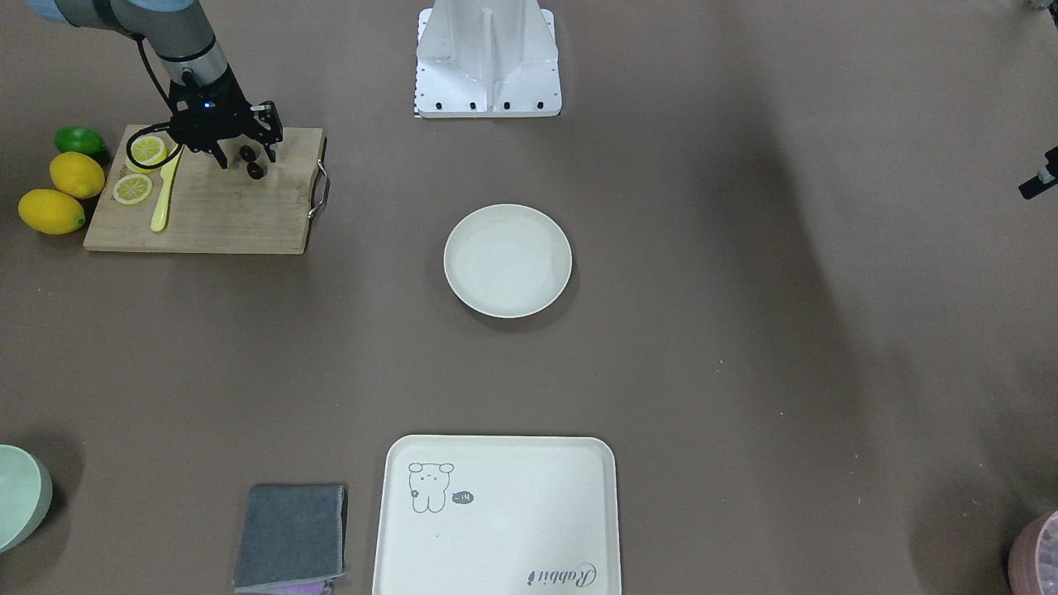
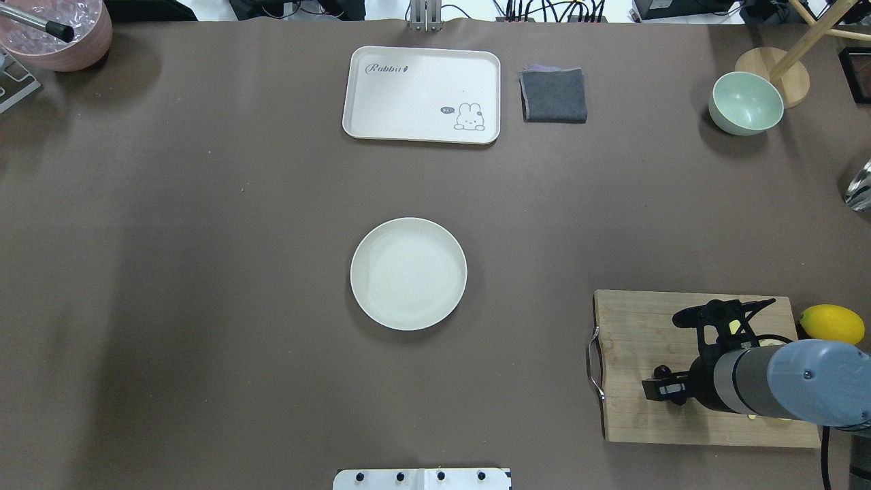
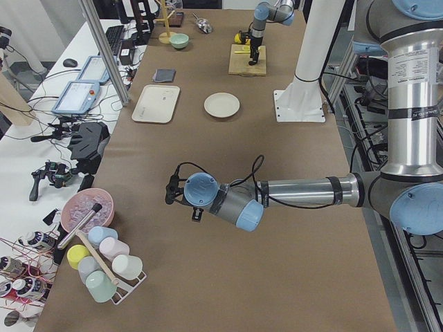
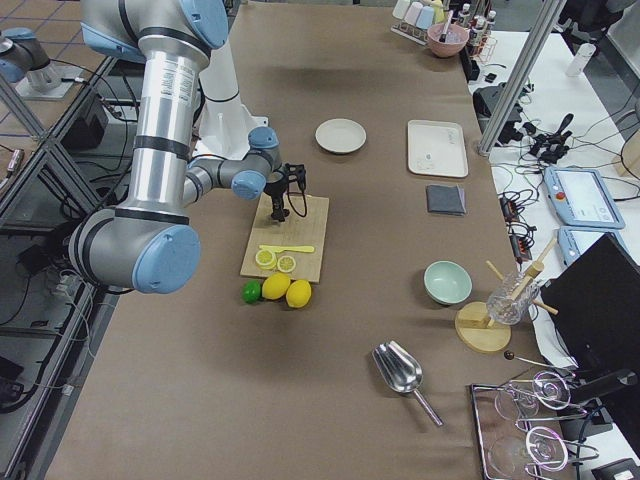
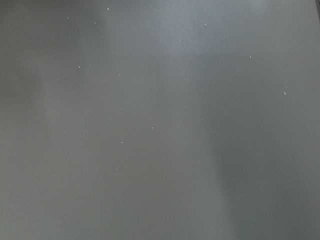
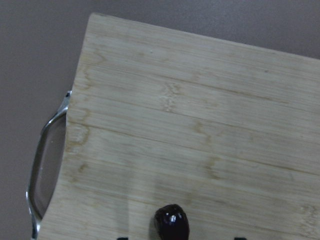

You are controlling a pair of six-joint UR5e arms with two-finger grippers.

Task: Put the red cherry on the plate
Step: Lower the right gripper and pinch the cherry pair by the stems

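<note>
The step in hand is the pick-up. The right gripper (image 1: 245, 157) hangs low over the cutting board (image 1: 223, 211) with its jaws wide apart and nothing in them. The red cherry (image 6: 171, 222) lies on the board between the fingertips, directly under the gripper. In the wrist view one fruit sits midway between the two tips. The front view shows its twin just beside it, a little outside the jaws.

The next move, as I judge it, is a short drop and a gentle squeeze on the fruit or its stems. After that comes a lift and a carry to the plate (image 1: 507, 260). The plate lies well apart from the gripper, across bare counter (image 1: 744, 330), past the end of the board that carries the handle (image 6: 45, 165).

The cherry is small, round, glossy and nearly black, so it may roll or slip from a hard pinch. The board is pale bamboo with a visible grain, and its handle is bent metal. The plate is round, shallow, matte cream with a raised rim, and it is empty. The counter is covered in dull brown.

The left gripper (image 3: 169, 190) hovers far away over bare counter, and its jaws stand wide open.
</note>
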